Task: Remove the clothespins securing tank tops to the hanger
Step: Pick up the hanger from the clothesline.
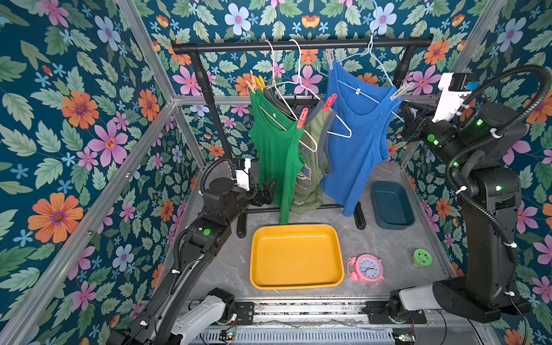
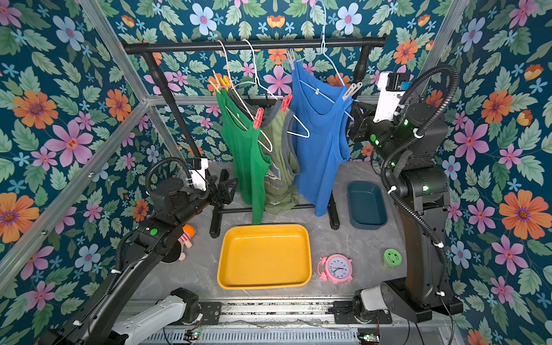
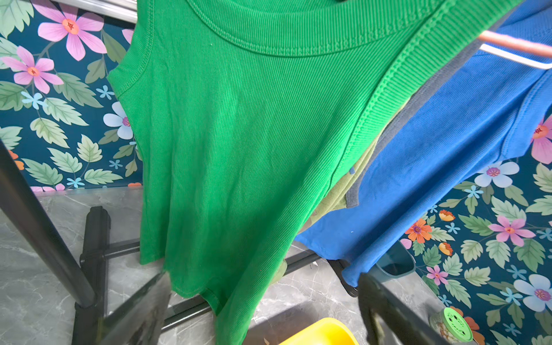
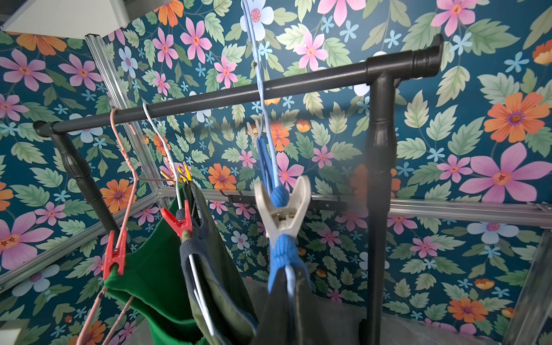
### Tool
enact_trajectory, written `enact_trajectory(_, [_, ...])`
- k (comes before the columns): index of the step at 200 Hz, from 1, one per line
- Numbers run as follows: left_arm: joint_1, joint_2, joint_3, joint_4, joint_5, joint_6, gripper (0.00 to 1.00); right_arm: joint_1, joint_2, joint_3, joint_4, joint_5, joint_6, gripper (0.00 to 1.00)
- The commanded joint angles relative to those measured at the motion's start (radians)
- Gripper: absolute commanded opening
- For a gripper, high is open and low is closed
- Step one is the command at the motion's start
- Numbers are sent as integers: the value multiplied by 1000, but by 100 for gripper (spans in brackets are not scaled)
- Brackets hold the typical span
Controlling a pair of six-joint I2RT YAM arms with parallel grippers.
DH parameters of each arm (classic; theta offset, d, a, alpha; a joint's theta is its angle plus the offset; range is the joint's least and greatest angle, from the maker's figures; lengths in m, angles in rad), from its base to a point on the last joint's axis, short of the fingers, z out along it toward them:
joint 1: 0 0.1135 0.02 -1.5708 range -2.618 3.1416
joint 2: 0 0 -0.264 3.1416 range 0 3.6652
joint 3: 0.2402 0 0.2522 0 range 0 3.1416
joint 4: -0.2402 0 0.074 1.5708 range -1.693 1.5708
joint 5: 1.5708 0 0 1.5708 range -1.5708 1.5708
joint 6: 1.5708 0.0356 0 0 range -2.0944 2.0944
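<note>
Left arm: set low beside the rack's [image 1: 206,86] left post, forearm near level. The left gripper [image 2: 226,188] is spread wide and empty, facing the green tank top's [image 1: 274,155] hem, judged to be waiting.

Under the rail [image 1: 239,46]: peach clothespin [image 1: 251,84] and yellow clothespin [image 1: 260,81], then red clothespins [image 1: 302,118] on the green and olive tank top [image 1: 312,140] straps. All are clipped.

Right arm: raised, elbow bent. The right gripper [image 4: 286,286] is pressed together, apparently pinching the end of the blue tank top's hanger beside the grey clothespin [image 1: 401,91], carrying hanger and top.

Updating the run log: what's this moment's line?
pegs: six, all clipped | left gripper: open, low by green top | right gripper: shut on blue top's hanger end beside grey peg
</note>
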Motion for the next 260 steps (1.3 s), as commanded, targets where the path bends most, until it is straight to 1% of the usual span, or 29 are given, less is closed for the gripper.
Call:
enact_trajectory(1, [0,4,27,10,2,19,100,1,-11,16,53,3,-11,0])
enact_trajectory(32, [0,35,85,9,36,31,100,1,-18,64,-49,7,-49,0])
enact_trajectory(55, [-2,56,121,17,53,37,100,1,-54,51,-73,45,-72,0])
enact_trajectory(71, [-2,71,136,24,69,37,100,0,-75,34,-81,45,-85,0])
enact_trajectory(108, [-5,82,137,35,80,32,100,0,-61,78,-145,28,-103,0])
enact_trajectory(141, [-7,74,130,39,72,31,100,1,-89,102,-172,72,-127,0])
enact_trajectory(204, [-9,95,124,52,85,23,100,1,-194,107,-239,152,-146,0])
enact_trajectory(237, [-15,107,137,53,90,24,100,2,-269,80,-274,184,-144,0])
enact_trajectory(260, [-19,108,143,52,98,23,100,2,-304,90,-337,179,-143,0])
